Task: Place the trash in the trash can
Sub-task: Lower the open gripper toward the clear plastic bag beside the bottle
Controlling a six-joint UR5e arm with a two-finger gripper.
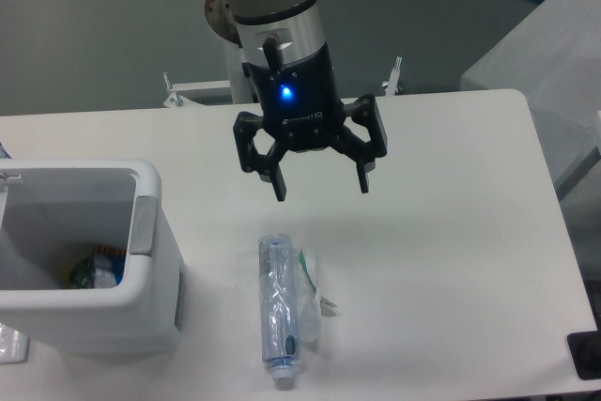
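Observation:
A long clear bluish plastic bottle (276, 309) lies on the white table, its white neck toward the front edge. A thin translucent white plastic bag (311, 300) lies along its right side, touching it. The white rectangular trash can (143, 271) stands at the left with a grey strip on its right rim; some trash lies inside it. My gripper (321, 190) hangs open and empty above the table, behind the bottle and apart from it.
The table's front edge runs just below the bottle's neck. A dark object (586, 356) sits at the table's front right corner. A grey box-like surface (545, 63) stands beyond the table's right side.

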